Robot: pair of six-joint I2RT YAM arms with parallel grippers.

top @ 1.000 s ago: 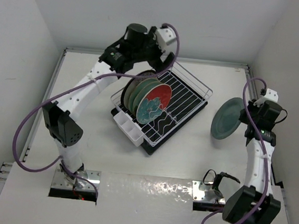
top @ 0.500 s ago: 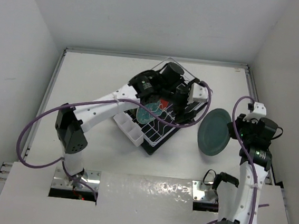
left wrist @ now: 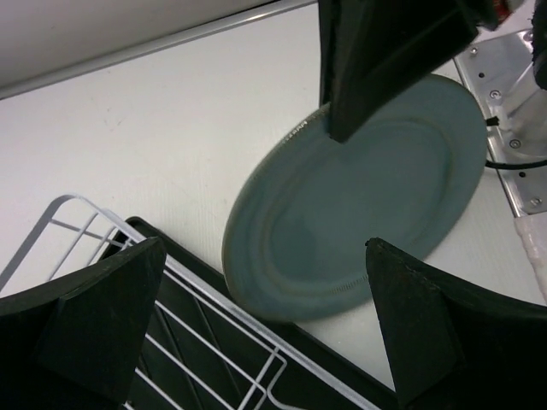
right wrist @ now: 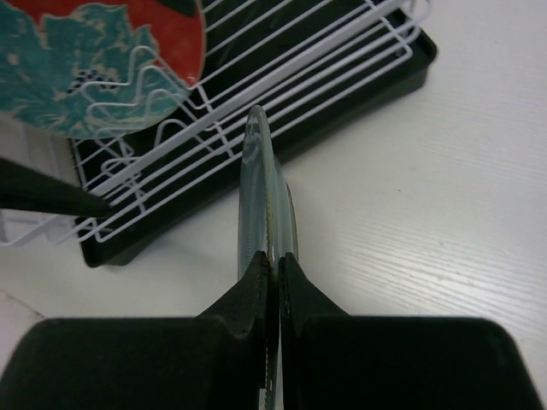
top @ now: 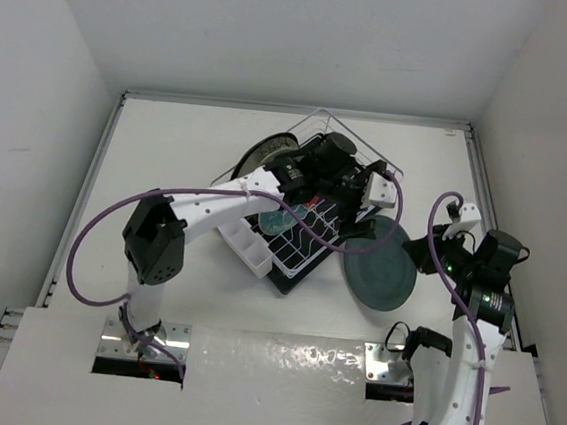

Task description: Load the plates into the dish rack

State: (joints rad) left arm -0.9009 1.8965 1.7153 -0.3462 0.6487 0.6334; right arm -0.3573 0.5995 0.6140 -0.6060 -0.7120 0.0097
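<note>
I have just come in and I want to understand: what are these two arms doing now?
The right fingers pinch the rim of a grey plate and hold it just beside the rack. The left arm reaches over the rack, and the left fingers are open near that plate, not gripping it. A red plate already stands in the rack; the grey one is not yet loaded.

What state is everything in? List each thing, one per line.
grey-teal plate, held tilted beside the dish rack, not yet loaded.
red plate, standing upright in the dish rack.
dish rack, on the table, partly loaded.
right gripper, jaws shut on the grey-teal plate's rim.
left gripper, jaws open, empty, above the dish rack's edge.
</note>
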